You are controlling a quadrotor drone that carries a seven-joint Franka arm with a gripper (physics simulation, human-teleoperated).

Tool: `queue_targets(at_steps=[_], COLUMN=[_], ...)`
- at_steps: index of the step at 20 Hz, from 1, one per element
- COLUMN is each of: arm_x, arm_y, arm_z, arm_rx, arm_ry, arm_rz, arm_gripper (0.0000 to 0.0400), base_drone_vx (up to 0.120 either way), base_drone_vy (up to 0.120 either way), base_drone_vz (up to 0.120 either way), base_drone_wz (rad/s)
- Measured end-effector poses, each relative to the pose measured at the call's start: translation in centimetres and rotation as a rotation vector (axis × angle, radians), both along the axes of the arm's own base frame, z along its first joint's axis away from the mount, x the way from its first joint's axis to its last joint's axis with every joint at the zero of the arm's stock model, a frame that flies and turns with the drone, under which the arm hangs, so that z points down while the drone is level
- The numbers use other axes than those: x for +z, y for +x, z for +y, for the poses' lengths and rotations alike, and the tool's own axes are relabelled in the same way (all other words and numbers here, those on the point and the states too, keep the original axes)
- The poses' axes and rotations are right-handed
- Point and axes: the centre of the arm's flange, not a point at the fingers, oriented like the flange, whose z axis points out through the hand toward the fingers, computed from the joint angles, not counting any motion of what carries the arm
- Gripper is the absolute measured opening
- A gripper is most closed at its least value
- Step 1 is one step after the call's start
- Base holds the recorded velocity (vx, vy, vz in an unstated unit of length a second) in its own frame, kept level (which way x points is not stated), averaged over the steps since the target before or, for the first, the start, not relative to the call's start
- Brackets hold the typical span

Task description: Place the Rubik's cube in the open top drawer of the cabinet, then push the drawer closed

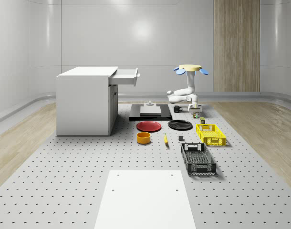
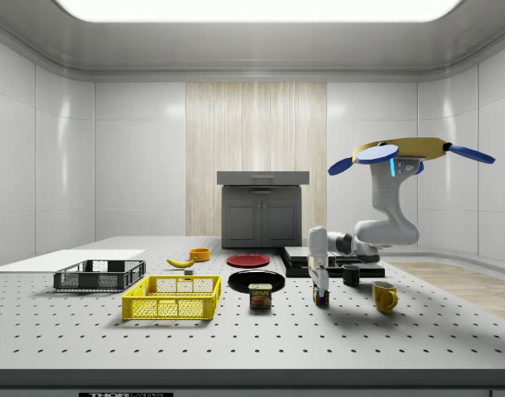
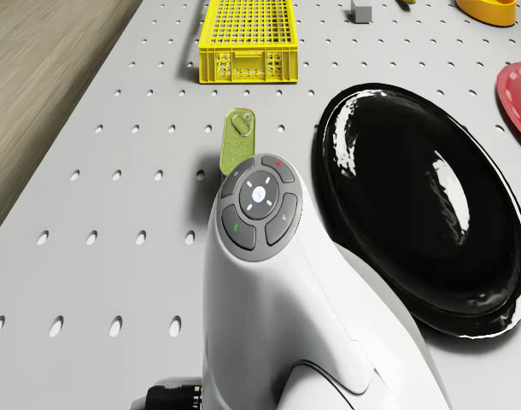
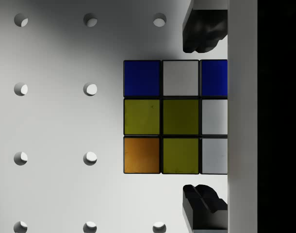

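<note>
I hovered above the tabletop (image 1: 64, 181), at the far end of the whole-scene view, past the yellow crate (image 1: 211, 134) and the black plate (image 1: 180, 125). My arm bent down so that my claw (image 2: 319, 289) hung straight over the Rubik's cube (image 4: 174, 116), which sat on the tabletop beside the tin can (image 2: 260, 296). In the wrist view my fingers (image 4: 202, 31) stood spread on either side of the cube, wider than it, with a gap on each side and nothing gripped. The cabinet (image 1: 86, 101) stood well apart, on the whole-scene view's left, its top drawer (image 1: 124, 77) pulled open.
</note>
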Motion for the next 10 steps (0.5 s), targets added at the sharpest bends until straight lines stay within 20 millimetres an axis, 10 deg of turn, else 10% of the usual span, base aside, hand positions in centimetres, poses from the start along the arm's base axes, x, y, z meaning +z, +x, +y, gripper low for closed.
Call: queue_targets(at_steps=[10], arm_x=[2.5], arm_y=[0.0], arm_z=[0.0], arm_rx=[0.000], arm_ry=[0.000], arm_rz=[0.000], arm_gripper=[0.0367], base_drone_vx=[0.000], base_drone_vy=[0.000], base_drone_vz=[0.000], base_drone_wz=[0.000])
